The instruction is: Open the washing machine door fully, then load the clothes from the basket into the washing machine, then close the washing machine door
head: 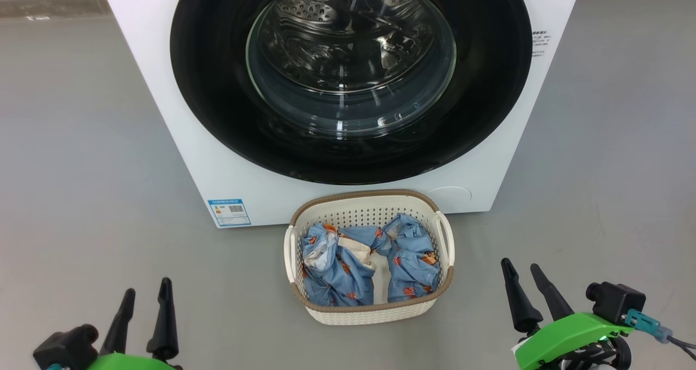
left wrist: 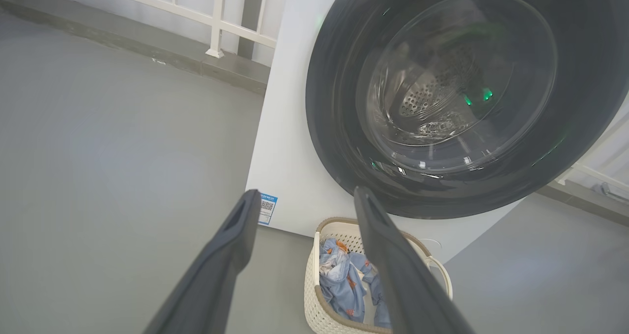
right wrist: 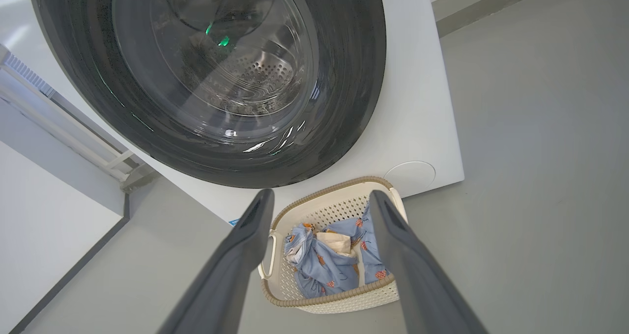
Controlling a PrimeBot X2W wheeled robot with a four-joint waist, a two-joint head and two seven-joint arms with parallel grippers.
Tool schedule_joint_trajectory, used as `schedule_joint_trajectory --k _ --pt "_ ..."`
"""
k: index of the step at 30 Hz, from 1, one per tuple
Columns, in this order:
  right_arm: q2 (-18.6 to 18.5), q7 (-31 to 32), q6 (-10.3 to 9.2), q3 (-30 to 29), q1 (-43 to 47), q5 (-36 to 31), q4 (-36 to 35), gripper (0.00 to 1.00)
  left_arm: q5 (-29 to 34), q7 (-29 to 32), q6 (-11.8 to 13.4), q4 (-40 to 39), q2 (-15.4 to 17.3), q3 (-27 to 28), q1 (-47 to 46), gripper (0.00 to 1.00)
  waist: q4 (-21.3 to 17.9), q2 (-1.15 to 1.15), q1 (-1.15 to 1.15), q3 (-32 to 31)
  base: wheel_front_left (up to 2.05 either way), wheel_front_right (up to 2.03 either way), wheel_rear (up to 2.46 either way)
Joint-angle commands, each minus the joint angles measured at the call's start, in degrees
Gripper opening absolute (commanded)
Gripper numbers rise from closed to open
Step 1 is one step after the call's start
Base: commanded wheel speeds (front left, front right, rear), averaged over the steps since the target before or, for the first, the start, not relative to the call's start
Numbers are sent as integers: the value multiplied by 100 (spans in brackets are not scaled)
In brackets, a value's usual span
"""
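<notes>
Left hand (head: 147,285) (empty) left of basket (head: 363,193)

A smooth, plain grey floor (head: 81,168) carries everything here. The big white washing machine (head: 179,158) stands squarely on it. The cream-white basket (head: 370,315) with a brown rim sits on the floor just in front of the washing machine, near the middle of its front, its back rim close against the foot of the machine's front; whether the two touch cannot be told. Behind the washing machine a darker kerb strip (head: 49,5) runs along the floor's far edge.
</notes>
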Motion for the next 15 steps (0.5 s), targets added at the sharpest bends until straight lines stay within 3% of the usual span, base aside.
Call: schedule_joint_trajectory --k 1,15 --pt "-48 -79 7 125 -225 -153 -113 100 139 -83 -13 -178 133 131 -228 100 1 0 0 -1 0 0 0" --pt "-68 -314 8 145 -261 -990 -65 100 1003 -318 -15 -109 200 106 -244 100 3 0 0 -14 0 0 0"
